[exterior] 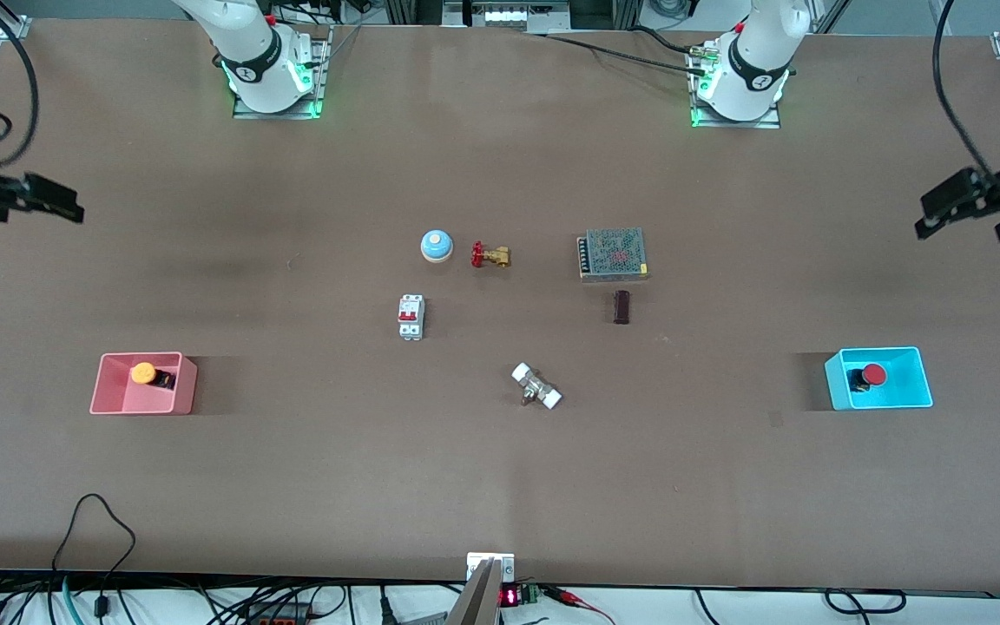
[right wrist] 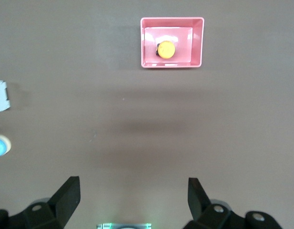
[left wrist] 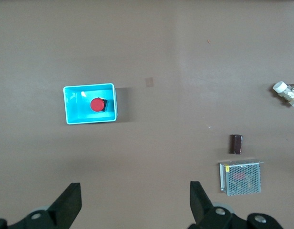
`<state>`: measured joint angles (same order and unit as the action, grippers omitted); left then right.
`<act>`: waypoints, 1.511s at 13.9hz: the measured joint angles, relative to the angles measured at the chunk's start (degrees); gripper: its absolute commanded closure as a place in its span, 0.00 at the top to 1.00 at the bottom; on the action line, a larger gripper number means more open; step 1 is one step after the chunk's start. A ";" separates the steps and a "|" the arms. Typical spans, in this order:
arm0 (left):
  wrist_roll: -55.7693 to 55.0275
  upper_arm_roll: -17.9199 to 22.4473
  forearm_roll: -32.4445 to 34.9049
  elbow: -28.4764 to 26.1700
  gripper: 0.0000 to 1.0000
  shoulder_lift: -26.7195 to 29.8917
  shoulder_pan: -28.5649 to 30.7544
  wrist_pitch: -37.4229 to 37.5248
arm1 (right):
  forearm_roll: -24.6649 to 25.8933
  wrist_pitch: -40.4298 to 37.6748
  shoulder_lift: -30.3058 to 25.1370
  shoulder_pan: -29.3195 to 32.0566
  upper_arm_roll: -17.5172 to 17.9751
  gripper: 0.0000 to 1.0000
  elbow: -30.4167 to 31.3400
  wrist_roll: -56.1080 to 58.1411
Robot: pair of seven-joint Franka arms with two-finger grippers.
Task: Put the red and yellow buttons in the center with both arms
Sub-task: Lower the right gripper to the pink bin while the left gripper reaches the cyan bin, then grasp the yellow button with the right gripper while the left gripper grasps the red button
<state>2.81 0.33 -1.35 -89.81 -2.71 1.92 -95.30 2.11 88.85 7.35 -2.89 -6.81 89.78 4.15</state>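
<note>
Nearest the front camera, a white-capped metal fitting [exterior: 536,386] is lying on the brown counter [exterior: 500,486], with the red button [exterior: 870,376] sitting inside the cyan bin [exterior: 924,382] toward the left arm's end and the yellow button [exterior: 145,374] sitting inside the pink bin [exterior: 183,386] toward the right arm's end. Both arms are moving high up: the left gripper [left wrist: 135,202] is hanging with its fingers spread apart over bare counter beside the cyan bin, and the right gripper [right wrist: 133,198] is hanging likewise spread over bare counter beside the pink bin. Farther from the camera, a white breaker [exterior: 411,316], a blue dome [exterior: 436,246], a brass valve [exterior: 490,255], a mesh-topped metal box [exterior: 612,254] and what seems to be a small dark block [exterior: 621,306] are resting around the counter's middle.
</note>
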 measured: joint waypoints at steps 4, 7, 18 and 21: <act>1.18 0.10 0.00 -0.45 1.00 -6.10 1.89 -6.04 | 0.05 10.71 9.55 2.26 -0.06 1.00 0.32 0.00; 4.92 0.19 0.00 -0.50 1.00 -10.54 4.43 -9.91 | 0.05 18.95 16.59 4.02 -0.07 1.00 0.08 0.01; 10.99 0.24 0.00 -0.82 1.00 -28.18 8.51 -22.06 | 0.05 34.25 31.62 4.39 0.19 1.00 -2.14 0.01; 10.99 0.44 0.00 -0.80 1.00 -31.78 8.78 -23.65 | 0.05 34.25 32.34 4.48 0.19 1.00 -2.19 0.01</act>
<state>13.81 0.77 -1.35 -90.61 -34.48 10.70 -118.95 2.15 123.09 39.69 1.60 -6.61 87.59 4.16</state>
